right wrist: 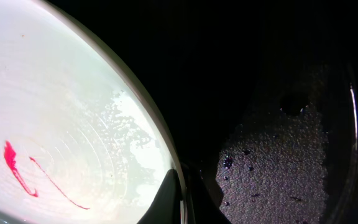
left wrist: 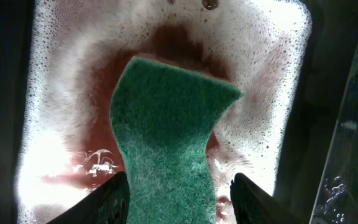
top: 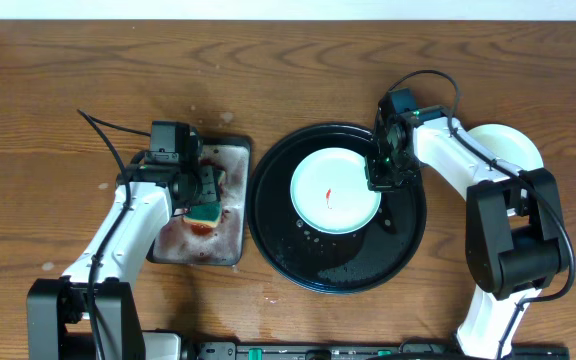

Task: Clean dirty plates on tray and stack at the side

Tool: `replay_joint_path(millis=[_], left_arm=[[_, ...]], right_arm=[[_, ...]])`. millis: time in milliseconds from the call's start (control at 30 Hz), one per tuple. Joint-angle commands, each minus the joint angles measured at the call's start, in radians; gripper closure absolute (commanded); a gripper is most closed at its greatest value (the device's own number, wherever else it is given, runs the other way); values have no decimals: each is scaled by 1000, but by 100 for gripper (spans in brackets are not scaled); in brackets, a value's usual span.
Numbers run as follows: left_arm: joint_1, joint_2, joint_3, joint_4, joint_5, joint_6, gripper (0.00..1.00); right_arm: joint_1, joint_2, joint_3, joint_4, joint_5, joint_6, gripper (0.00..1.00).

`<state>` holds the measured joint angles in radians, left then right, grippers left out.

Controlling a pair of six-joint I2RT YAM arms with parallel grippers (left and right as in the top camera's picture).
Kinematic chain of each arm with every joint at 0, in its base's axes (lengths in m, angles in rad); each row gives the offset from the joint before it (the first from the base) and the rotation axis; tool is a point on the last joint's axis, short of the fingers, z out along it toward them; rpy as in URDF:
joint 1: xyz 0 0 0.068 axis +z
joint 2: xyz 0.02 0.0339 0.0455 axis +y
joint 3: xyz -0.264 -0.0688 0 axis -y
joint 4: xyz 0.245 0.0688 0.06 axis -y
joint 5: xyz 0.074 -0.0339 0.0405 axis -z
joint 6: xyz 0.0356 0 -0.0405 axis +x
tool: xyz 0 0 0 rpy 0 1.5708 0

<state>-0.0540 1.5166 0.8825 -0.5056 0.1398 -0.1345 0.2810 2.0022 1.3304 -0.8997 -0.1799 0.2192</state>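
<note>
One pale mint-white plate [top: 333,190] with a red smear lies in the round black tray [top: 338,265]. My right gripper [top: 383,170] is shut on the plate's right rim, one finger on each side, as the right wrist view [right wrist: 182,186] shows. The plate [right wrist: 55,124] is wet and soapy, and the tray [right wrist: 278,155] is wet too. Another pale plate [top: 508,145] lies on the table at the right, partly under my right arm. The yellow plate is not in view. My left gripper [top: 203,195] is open around a green sponge [left wrist: 166,143] in the small grey tray [top: 230,160].
The small grey tray [left wrist: 61,74] holds foamy, reddish water. The sponge [top: 206,213] has a yellow side. Cables run from both arms across the wooden table. The black tray's rim [left wrist: 353,143] is just right of the grey tray.
</note>
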Motion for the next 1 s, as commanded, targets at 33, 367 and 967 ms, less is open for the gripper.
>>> replay_joint_path(millis=[33, 367, 967], left_arm=[[4, 13, 4, -13, -20, -7, 46], [4, 132, -4, 2, -20, -17, 46], [5, 53, -1, -2, -17, -19, 93]], right_arm=[[9, 16, -6, -9, 14, 4, 99], [9, 16, -6, -9, 14, 4, 99], [9, 16, -6, -9, 15, 4, 99]])
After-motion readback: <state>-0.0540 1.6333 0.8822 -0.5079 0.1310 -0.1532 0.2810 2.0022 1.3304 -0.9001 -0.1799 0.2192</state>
